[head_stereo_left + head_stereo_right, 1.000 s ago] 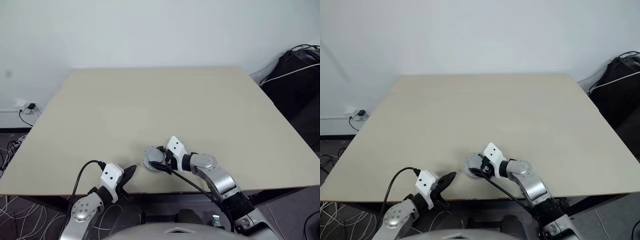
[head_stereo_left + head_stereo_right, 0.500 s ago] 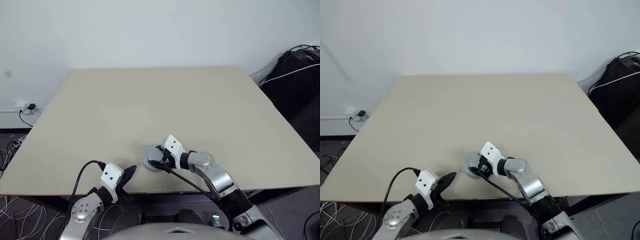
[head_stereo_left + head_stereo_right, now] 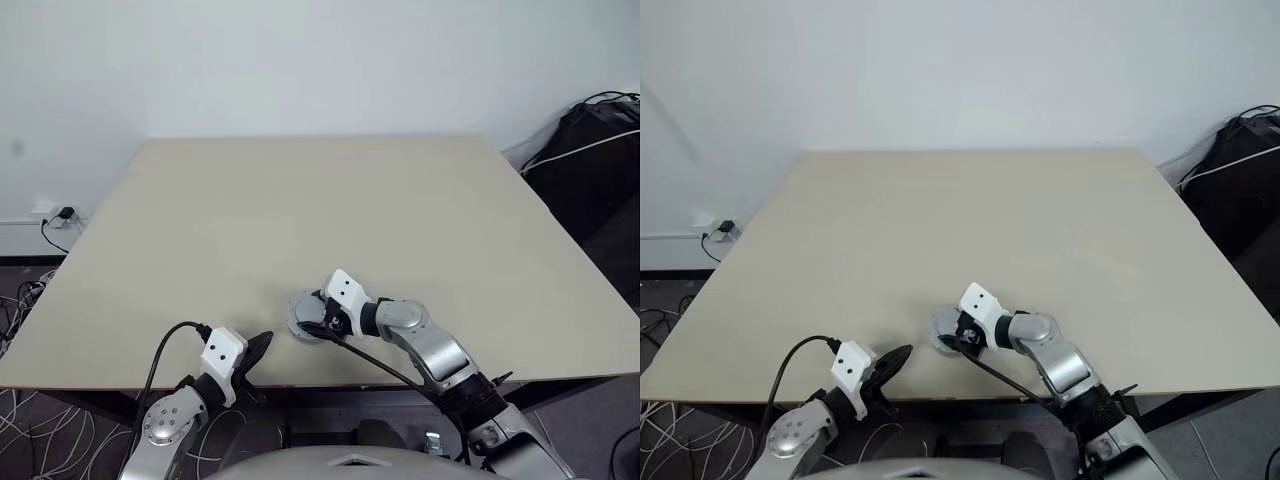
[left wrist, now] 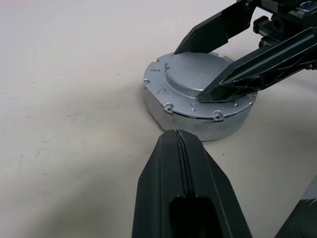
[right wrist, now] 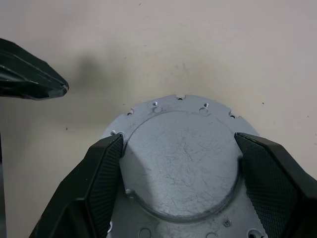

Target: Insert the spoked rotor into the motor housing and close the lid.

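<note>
Right hand wide, fingers straddling raised hub of lid, touching hub's sides. Lid plain grey face up, seated on motor housing, low centre of head view near worktop front edge. Left hand closed, empty, just beside assembly, lower left. Rotor unseen; judged already inside. Lid looks flush; remaining: confirm seating, release, withdraw.

Grey lid, hub up, sits closed on the motor housing.
</note>
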You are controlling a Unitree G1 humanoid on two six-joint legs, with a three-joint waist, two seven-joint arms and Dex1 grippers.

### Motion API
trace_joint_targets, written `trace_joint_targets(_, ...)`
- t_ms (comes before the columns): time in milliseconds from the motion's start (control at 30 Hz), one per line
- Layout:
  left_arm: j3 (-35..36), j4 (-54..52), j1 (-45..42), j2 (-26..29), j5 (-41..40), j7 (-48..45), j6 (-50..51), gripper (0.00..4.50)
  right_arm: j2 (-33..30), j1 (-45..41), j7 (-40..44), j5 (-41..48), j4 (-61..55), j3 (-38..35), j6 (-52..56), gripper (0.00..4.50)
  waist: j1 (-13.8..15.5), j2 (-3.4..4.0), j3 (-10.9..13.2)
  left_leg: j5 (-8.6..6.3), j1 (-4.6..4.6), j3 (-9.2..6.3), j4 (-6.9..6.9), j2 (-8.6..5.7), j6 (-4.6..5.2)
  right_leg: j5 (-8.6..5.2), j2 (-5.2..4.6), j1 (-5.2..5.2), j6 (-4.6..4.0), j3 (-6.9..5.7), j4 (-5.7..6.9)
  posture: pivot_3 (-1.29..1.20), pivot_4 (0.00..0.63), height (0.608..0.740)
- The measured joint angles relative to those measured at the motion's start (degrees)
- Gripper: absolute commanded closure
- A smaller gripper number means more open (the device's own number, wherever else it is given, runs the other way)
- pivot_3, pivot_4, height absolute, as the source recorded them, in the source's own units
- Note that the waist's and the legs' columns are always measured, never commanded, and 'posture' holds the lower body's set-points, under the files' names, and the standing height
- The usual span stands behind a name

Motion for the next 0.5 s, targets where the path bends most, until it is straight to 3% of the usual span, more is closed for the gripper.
trace_joint_targets(500, -0.1, 0.0, 0.0, -0.1, 0.0, -0.1, 0.0, 4.50, -0.1, 0.1, -0.1, 0.4, 0.2, -0.2, 0.0, 1.21, 0.0, 0.04, -0.1, 0.00, 0.00, 0.00, 0.00, 0.00, 0.00, 0.00, -0.04, 0.01, 0.00, 0.00, -0.01, 0.00, 0.000, 0.740)
